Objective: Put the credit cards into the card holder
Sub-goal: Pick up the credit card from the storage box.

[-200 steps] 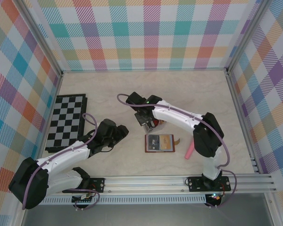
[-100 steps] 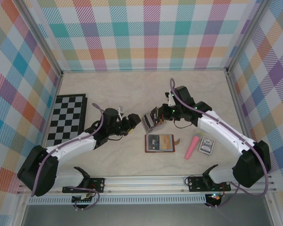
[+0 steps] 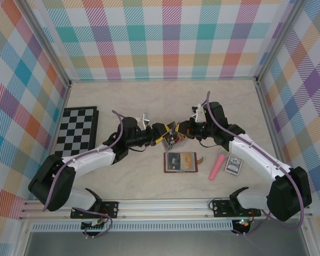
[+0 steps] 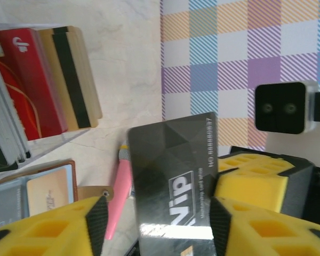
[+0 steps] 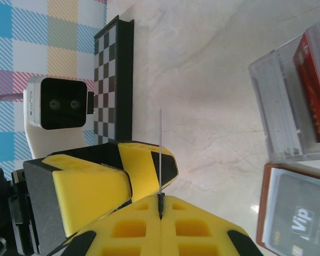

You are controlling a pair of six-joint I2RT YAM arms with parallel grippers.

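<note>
A dark credit card [image 4: 176, 176] marked "Vip" is held upright in the air, pinched along one edge by my shut right gripper [image 5: 160, 200]. It appears edge-on as a thin line [image 5: 160, 149]. My left gripper [image 4: 160, 213] is open, its fingers [image 4: 98, 221] straddling the card's width with a gap on the left side. Both grippers meet at the table's middle [image 3: 172, 133]. The brown card holder [image 3: 180, 161] lies open just below them, pale blue inside, with cards in its slots [image 5: 301, 221]. More credit cards, red and tan, stand in a clear rack [image 4: 42, 101].
A chessboard [image 3: 74, 137] lies at the left. A pink pen [image 3: 217, 167] and a small flat card-like item [image 3: 233, 164] lie right of the holder. Plaid walls close in the table on three sides.
My left arm has reached right to the card and its jaws have narrowed around it. The right gripper has brought the dark card up, still shut on it.
</note>
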